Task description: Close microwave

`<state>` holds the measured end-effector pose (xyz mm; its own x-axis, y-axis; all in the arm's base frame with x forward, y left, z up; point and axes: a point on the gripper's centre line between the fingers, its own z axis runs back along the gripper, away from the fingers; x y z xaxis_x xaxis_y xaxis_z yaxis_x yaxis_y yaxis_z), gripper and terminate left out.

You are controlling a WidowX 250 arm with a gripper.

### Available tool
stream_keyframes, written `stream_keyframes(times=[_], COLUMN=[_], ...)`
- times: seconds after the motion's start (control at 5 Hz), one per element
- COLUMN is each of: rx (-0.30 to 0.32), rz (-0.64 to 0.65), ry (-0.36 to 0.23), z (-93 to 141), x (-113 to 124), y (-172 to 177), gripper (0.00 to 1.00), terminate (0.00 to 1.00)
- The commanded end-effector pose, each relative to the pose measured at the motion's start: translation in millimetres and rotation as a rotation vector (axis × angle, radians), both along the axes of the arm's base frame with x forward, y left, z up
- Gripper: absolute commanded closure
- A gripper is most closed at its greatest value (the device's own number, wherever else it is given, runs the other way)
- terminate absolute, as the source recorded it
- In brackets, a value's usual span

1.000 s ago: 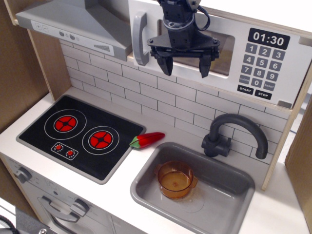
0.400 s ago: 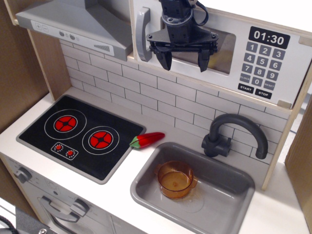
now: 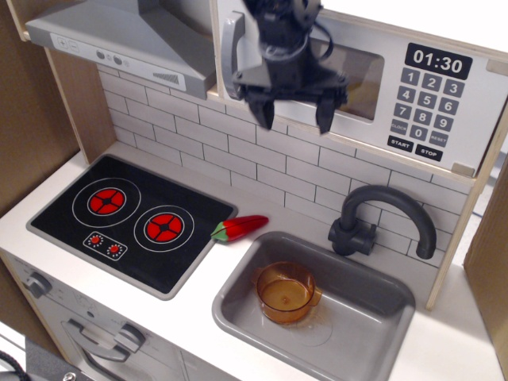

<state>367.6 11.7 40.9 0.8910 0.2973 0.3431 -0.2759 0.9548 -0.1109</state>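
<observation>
The white toy microwave [image 3: 429, 87] sits at the upper right, with a black clock display reading 01:30 [image 3: 437, 62] and a grey keypad [image 3: 421, 111]. Its door with the grey bar handle [image 3: 230, 55] looks flush or nearly flush with the microwave front. My black gripper [image 3: 292, 115] hangs in front of the door's window, open and empty, its fingertips pointing down over the door's lower edge. It hides much of the window.
A grey range hood [image 3: 127, 36] is at the upper left. Below are a black hob [image 3: 131, 218], a red toy pepper [image 3: 240, 228], a grey sink [image 3: 373, 325] holding an orange pot [image 3: 286, 292], and a dark faucet [image 3: 381, 214].
The door has swung inwards towards the microwave body; its handle has shifted slightly right. My gripper has stayed open.
</observation>
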Motion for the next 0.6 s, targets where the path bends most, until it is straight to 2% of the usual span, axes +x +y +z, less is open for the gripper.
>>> stream_keyframes(times=[0.0,0.2,0.4], rx=[-0.021,-0.021,-0.021], rz=[-0.051,-0.051,-0.051], ry=[0.001,0.001,0.001], z=[39.5,39.5,39.5], x=[-63.1,-63.1,-63.1], y=[-5.0,-5.0,-5.0], gripper=[0.0,0.0,0.0], terminate=[0.0,0.0,1.0])
